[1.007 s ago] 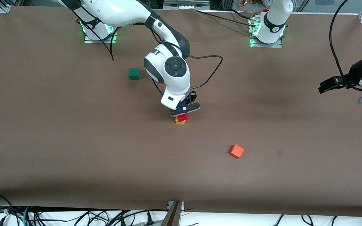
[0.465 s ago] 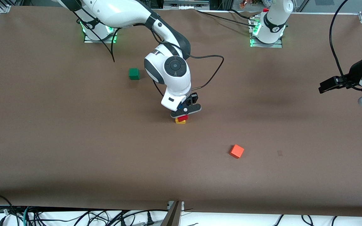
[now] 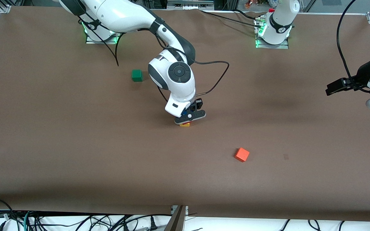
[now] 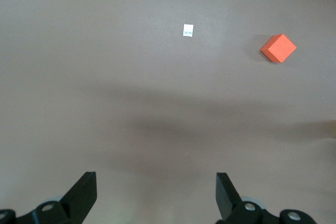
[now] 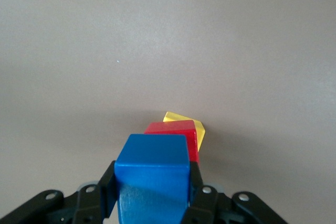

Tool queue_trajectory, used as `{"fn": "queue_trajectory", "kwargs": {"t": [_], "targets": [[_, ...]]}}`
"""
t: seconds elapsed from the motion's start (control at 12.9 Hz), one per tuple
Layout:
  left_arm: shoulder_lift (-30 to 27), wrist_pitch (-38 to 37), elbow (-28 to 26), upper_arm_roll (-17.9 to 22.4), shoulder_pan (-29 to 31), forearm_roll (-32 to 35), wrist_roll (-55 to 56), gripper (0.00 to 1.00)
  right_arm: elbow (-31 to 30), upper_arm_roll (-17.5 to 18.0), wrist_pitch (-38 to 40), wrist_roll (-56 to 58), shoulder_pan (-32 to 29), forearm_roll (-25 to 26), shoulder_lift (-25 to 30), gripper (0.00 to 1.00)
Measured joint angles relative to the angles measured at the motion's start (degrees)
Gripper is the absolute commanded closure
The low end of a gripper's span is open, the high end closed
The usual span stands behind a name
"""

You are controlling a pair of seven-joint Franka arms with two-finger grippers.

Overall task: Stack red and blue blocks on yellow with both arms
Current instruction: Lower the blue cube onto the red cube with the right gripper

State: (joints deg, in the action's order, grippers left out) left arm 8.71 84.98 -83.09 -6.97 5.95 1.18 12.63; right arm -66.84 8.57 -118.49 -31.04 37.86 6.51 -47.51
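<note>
**Blue cube over the red-on-yellow stack**

Working from the front camera's edge of the table inward, I am seeing the orange-red cube (image 3: 242,154) sitting alone on the brown table (image 3: 75,144), nearest to that camera and toward the left arm's end; it is also showing in the left wrist view (image 4: 279,49), near a small white tag (image 4: 188,30) on the cover.

Farther in, near the table's middle, the yellow cube (image 3: 185,124) is resting on the table with the red cube (image 5: 173,129) on top of it — in the front view only a sliver of yellow is peeking out under the gripper, and the red is clear in the right wrist view alone, where a yellow corner (image 5: 185,120) is poking out past it. The right gripper (image 3: 189,116) is hanging directly over this stack, its 2 fingers (image 5: 107,190) clamped on the blue cube (image 5: 152,174). I cannot tell whether the blue cube is touching the red one or is just above it.

Farther still, the green cube (image 3: 136,75) is sitting by itself toward the right arm's end.

The left arm is waiting at its own end of the table, its gripper (image 4: 156,195) hovering over bare table with the fingers (image 4: 84,192) spread wide apart and gripping nothing.
</note>
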Motion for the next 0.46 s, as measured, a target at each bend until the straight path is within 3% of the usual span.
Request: {"fn": "queue_trajectory", "kwargs": {"t": [0.46], "targets": [[0.00, 0.00, 0.00, 0.00, 0.00, 0.00, 0.00, 0.00, 0.14, 0.00, 0.52, 0.02, 0.02, 0.60, -0.06, 0.63]]}}
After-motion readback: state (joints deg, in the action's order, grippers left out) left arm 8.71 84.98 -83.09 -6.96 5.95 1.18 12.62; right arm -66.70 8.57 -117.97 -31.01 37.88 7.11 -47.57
